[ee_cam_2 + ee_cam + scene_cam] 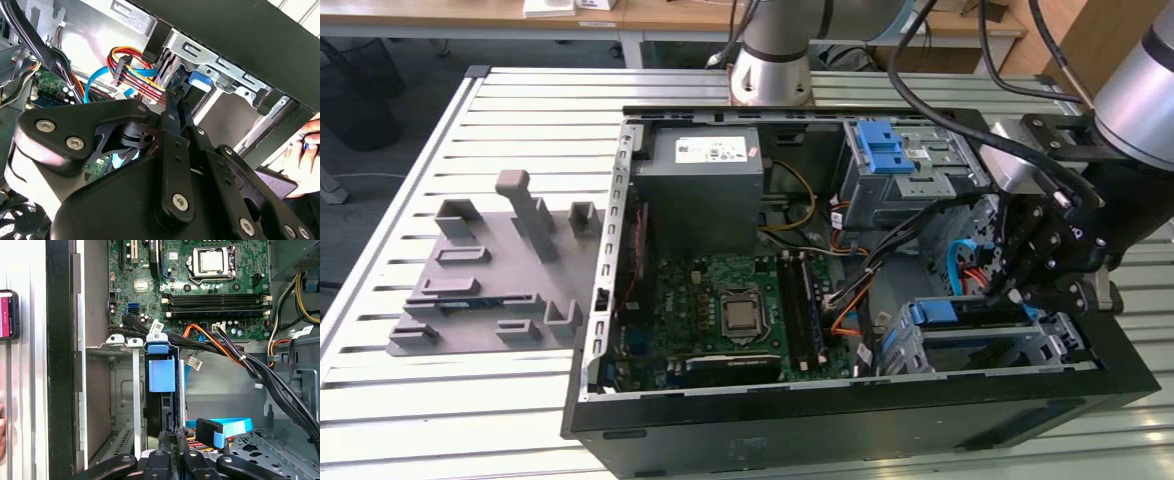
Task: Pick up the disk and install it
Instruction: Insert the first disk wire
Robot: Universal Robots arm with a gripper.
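The disk [161, 374] stands on its edge inside the metal cage [117, 346] at the corner of the case [854, 425]. In the first wrist view, its blue carrier is toward the board and its dark body runs back toward the tool [171, 439]. In the exterior view the disk [971, 312] shows as a blue strip in the cage [1061, 348], with the tool [1014, 290] low over it. The tool is at the disk's near end, nearly closed, but I cannot tell if it is clamped on the disk.

I judge that the step in hand is the seating of the disk in its slot. To do it well, the push should go straight along the cage rails, so that the carrier does not tilt and jam against the cage wall. The force should stay gentle and even, because plastic carrier clips probably bend easily.

The cables [225, 347] need care. A black and orange bundle crosses just beside the carrier's top, and a blue flat cable [235, 425] with its plug lies near the tool. In the second wrist view, coloured wires hang close to the tool [172, 97]. None of them should be trapped between disk and cage. A person's hand [306, 150] is near the outside of the case.
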